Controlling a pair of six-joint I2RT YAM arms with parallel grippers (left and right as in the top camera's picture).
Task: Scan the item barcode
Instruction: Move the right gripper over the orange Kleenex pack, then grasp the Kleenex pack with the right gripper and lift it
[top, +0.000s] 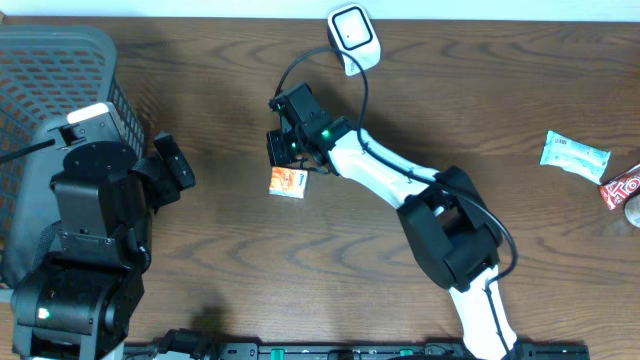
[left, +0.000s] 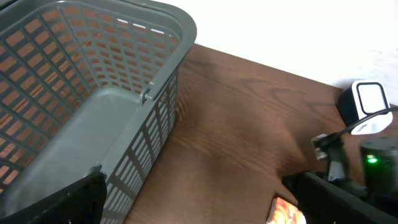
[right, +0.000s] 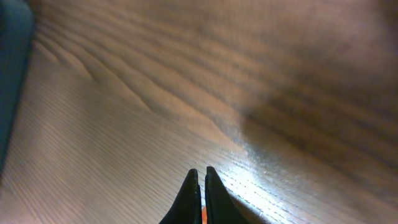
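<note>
While right claw (right: 202, 172) is pinched shut, orange packet (top: 287, 181) just beside it, left claw (top: 176, 172) wide

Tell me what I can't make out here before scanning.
1. Barcode on the orange item: too small overhead, cut off by the bottom edge in the left wrist view.
2. Whether the right gripper holds it: the right wrist view shows only an orange sliver between its shut jaws.
3. Packet print: too small overhead.
</note>
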